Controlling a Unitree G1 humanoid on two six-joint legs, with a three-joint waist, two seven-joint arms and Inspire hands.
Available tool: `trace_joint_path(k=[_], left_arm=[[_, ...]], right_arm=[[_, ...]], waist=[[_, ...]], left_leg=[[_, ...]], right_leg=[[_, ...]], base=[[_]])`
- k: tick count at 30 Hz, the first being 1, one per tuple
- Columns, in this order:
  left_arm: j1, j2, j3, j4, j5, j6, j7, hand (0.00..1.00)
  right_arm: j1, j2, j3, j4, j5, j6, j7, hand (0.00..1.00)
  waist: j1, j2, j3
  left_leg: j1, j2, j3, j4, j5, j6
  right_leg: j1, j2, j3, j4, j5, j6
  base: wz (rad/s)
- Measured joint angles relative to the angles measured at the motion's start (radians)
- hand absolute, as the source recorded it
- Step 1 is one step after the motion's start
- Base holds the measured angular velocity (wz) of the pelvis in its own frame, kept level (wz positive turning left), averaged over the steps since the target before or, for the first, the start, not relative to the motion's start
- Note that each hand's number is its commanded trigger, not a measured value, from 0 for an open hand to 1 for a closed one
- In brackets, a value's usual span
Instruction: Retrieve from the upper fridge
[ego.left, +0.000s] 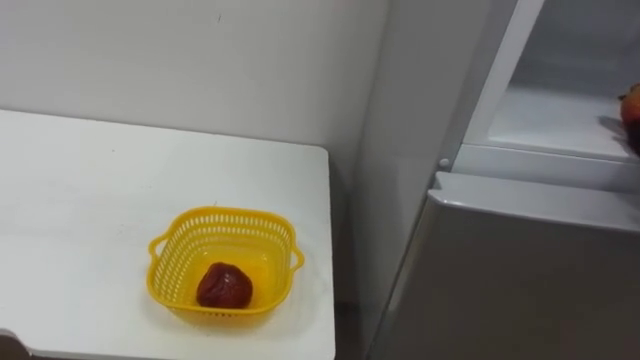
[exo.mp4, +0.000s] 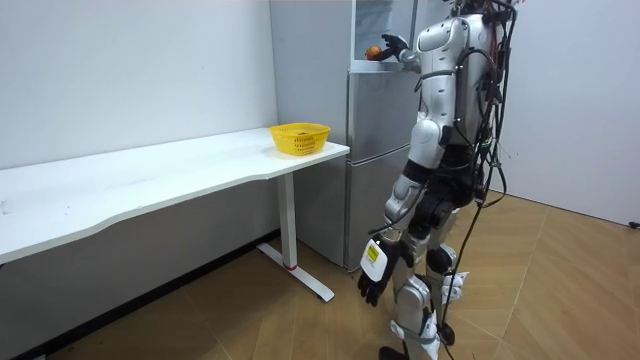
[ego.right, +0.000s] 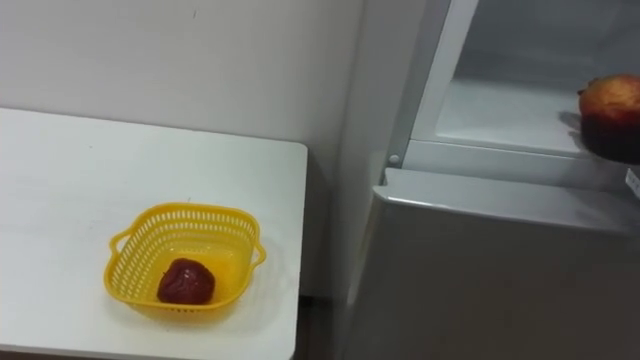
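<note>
Grey fridge stood with its upper compartment open, beside the white table that bore a yellow basket with a dark red fruit in it. The orange-red fruit was at the upper shelf's front, up and right of the basket. The right hand seemed curled beneath it. The left hand hung relaxed by the thigh.

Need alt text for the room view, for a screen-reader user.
The robot stands at a grey fridge, its right robot hand up in the open upper compartment beside a reddish fruit, while its left robot hand hangs by its thigh. A yellow basket sits on the fridge end of a long white table.
</note>
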Motion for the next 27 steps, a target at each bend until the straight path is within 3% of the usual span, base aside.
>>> trace_joint_path(k=[9,21,27], left_arm=[[-0.003,0.005,0.003,-0.008,-0.019,-0.019,0.0,0.0],[0.004,0.036,0.012,-0.007,-0.011,-0.015,-0.013,0.0],[0.008,0.045,0.011,-0.007,-0.012,-0.012,-0.014,0.0]], right_arm=[[-0.047,-0.002,0.029,0.036,0.099,0.015,0.106,0.0],[-0.087,-0.029,0.061,0.112,0.107,0.016,0.161,0.0],[-0.105,-0.031,0.071,0.155,0.107,0.043,0.172,0.0]], waist=[[-0.023,0.0,-0.0001],[-0.009,0.0,-0.0012],[0.002,-0.007,-0.0057]], left_leg=[[0.0,0.002,0.002,-0.001,0.0,-0.001],[0.003,0.011,-0.001,-0.002,0.006,-0.01],[0.011,0.01,-0.004,-0.003,0.006,-0.012]], right_leg=[[-0.003,0.002,0.001,-0.001,0.001,-0.001],[0.0,0.012,-0.002,-0.004,0.005,-0.009],[0.01,0.011,-0.007,-0.005,0.006,-0.01]], base=[[0.0],[0.0],[0.01]])
